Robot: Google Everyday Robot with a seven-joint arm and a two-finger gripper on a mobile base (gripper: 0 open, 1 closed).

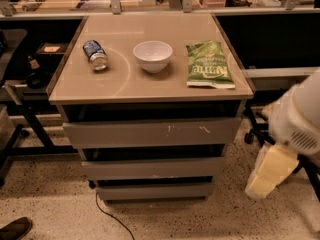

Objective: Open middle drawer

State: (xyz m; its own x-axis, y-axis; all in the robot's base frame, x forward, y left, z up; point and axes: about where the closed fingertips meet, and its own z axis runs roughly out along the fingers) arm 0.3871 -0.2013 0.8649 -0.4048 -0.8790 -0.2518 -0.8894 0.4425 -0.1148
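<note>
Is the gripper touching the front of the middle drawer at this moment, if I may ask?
No, the gripper hangs low near the right edge of the view, well apart from the middle drawer.

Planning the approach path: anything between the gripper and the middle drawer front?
Nothing. In the camera view the gripper hangs right of the cabinet, and only bare speckled floor separates it from the middle drawer.

Single high front view down onto cabinet [150,86], gripper [269,173] close lower right
</note>
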